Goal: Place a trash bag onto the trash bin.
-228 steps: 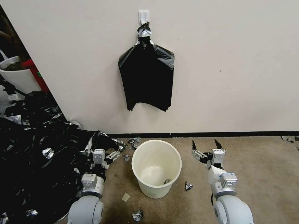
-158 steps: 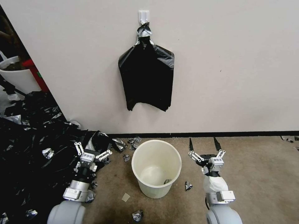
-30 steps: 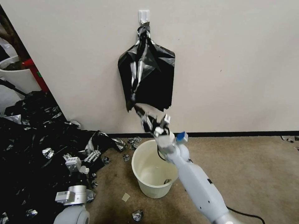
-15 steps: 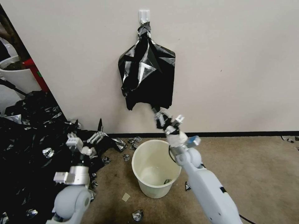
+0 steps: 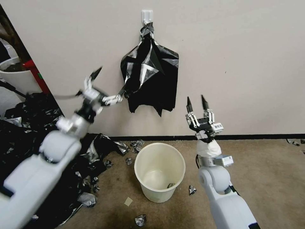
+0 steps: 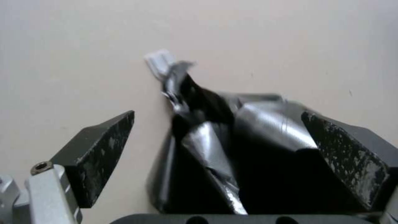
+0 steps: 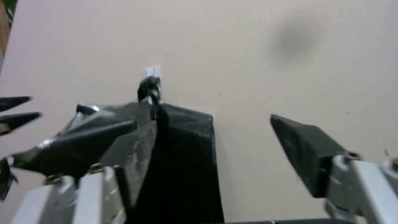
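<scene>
You've got nothing bagged yet: the trash bag (image 5: 139, 74) hangs loosened on the wall sheaf (image 5: 160, 86), your left gripper (image 5: 106, 84) beside it and right gripper (image 5: 198, 106) spread wide and empty, the trash bin (image 5: 159, 171) unlined below.

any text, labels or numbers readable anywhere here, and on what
None can be read.
A small light sticker sits on the right gripper body, too small to read.
The red thing at the far left bears a green mark, too small to read.
The trash bin, the sheaf of black bags and the wall hook show no print.
</scene>
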